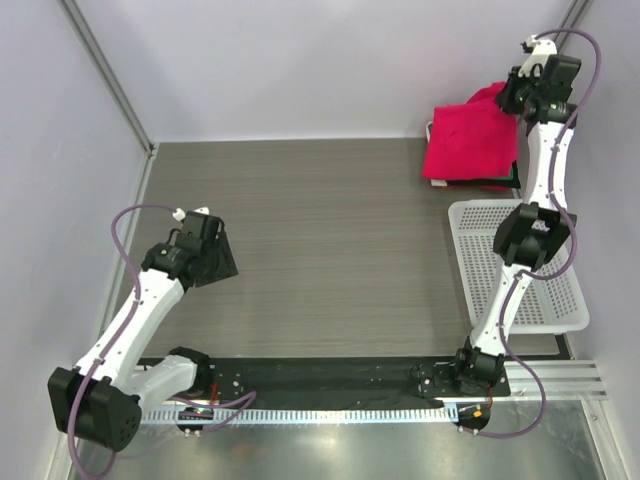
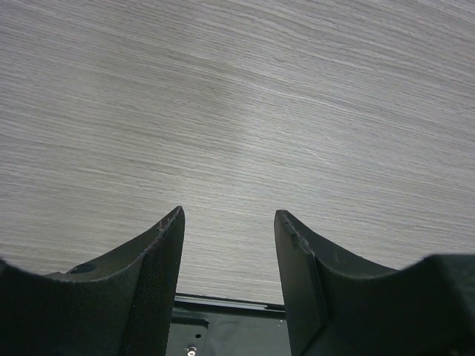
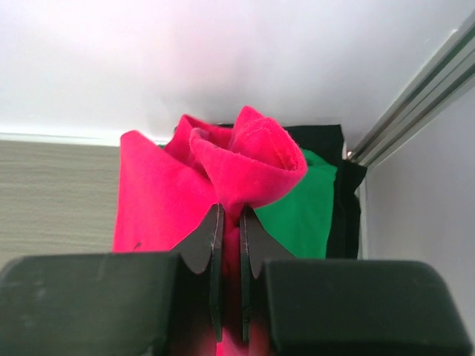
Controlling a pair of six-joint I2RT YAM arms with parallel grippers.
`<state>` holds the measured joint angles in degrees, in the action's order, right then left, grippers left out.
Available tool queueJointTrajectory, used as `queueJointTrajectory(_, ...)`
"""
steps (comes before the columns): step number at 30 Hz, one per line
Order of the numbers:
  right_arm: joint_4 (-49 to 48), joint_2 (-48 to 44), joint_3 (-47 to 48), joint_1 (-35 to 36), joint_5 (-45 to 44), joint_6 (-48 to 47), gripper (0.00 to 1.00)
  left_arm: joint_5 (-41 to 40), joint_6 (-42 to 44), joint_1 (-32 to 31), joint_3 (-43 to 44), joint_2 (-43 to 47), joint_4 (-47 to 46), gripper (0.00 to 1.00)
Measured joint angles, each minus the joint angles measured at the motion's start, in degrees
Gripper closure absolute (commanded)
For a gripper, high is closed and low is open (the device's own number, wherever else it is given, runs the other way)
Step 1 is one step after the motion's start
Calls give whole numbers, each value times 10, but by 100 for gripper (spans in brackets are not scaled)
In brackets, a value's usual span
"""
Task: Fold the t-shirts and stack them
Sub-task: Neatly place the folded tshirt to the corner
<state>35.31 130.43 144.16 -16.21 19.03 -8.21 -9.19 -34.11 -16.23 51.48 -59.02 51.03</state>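
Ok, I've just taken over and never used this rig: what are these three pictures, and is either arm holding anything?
The overhead picture shows two robot arms bolted at the near edge of the table. The other two pictures come from cameras on their wrists. The left fingers are open over bare wood, holding nothing. The right fingers are shut on a bunched red-pink t-shirt, which lies on a stack in the far right corner. A green t-shirt and a black t-shirt show beneath it. A white mesh basket sits nearer.
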Motion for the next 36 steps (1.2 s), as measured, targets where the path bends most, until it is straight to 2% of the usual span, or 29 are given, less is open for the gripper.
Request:
queueJointTrajectory(9, -114, 78, 14, -27, 9, 13, 99, -22, -5, -15, 0, -5, 3, 47)
queueJointTrajectory(14, -216, 157, 19, -30, -8, 24, 99, -31, -7, -17, 0, -11, 5, 47)
queueJointTrajectory(15, -231, 174, 19, -30, -18, 25, 96, -33, -9, -17, 0, -12, 5, 47)
queueJointTrajectory(16, -246, 190, 19, -30, -27, 26, 89, -33, -10, -17, 0, -12, 5, 47)
queueJointTrajectory(17, -259, 204, 18, -30, -38, 26, 50, -34, -12, -18, 0, -12, 6, 47)
queueJointTrajectory(18, -271, 213, 13, -30, -49, 28, 29, -35, -13, -18, 0, -12, 6, 47)
queueJointTrajectory(19, -283, 219, 6, -29, -67, 28, 15, -35, -14, -18, 0, -12, 7, 47)
queueJointTrajectory(20, -293, 223, 0, -26, -85, 27, 6, -35, -14, -18, 0, -12, 7, 47)
queueJointTrajectory(23, -322, 222, -17, -22, -142, 26, 1, -35, -14, -18, 0, -12, 7, 47)
queueJointTrajectory(27, -346, 201, -42, -14, -185, 26, 0, -35, -14, -19, 0, -10, 7, 47)
queueJointTrajectory(36, -369, 56, -112, 12, -264, 41, 0, -38, -14, -22, 0, 19, 7, 47)
